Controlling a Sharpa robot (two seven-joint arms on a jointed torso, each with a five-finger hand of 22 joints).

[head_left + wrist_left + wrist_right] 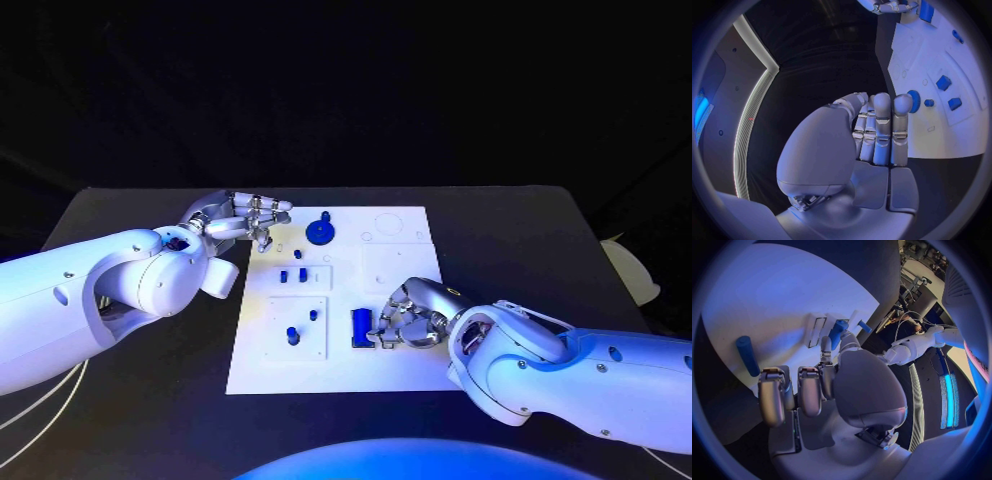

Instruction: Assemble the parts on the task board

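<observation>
right hand (405, 318) is raised over the white task board (404, 372) with its fingers (810, 390) curled right next to a blue block (361, 327), can't tell if it's actually gripped, while left hand (238, 219) hovers at the board's far-left corner, fingers curled in around nothing.

No readable text, labels or numbers anywhere (task board (397, 300) included).

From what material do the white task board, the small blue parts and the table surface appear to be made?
The task board looks like rigid plastic or painted sheet: flat, matte white, with clean cut recesses. The blue parts, such as the round one, look like moulded or printed plastic: uniform colour, slight sheen. The table seems covered in black cloth or matte coating, since it gives no reflections. None of this is certain.
</observation>
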